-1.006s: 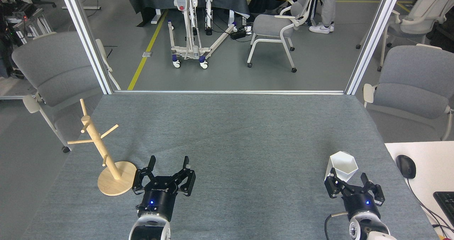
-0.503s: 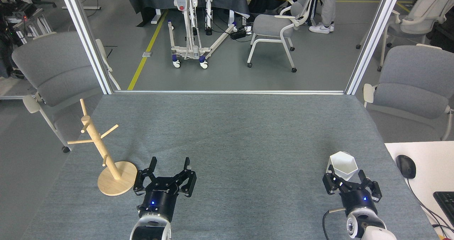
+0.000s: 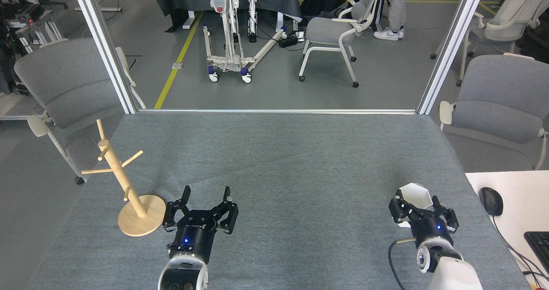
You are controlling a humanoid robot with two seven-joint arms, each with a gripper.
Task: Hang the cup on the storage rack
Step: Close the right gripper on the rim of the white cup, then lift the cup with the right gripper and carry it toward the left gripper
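Grey felt table, seen from the robot's head.

Cup: stands upright near the table's right edge, hexagonal rim up. Only the rim and upper inside are clear; the lower body is hidden behind the right gripper. The hole in its face cannot be made out from here.

Right gripper: fingers spread, one on each side of the cup, at about rim height. Whether the pads touch the cup walls cannot be told; the dark fingers overlap the white faces. No firm hold is visible. The arm behind it is cut off by the bottom edge.

Left gripper: wide open, holding nothing, both fingers pointing away over bare felt. It sits just right of the rack, apart from it.

Rack: upright at the table's left edge, disc base flat on the felt, pegs bare. Top peg overlaps a grey chair behind, so its tip is hard to separate.

At far right a mouse lies on a white desk; a keyboard is cut off by the frame.
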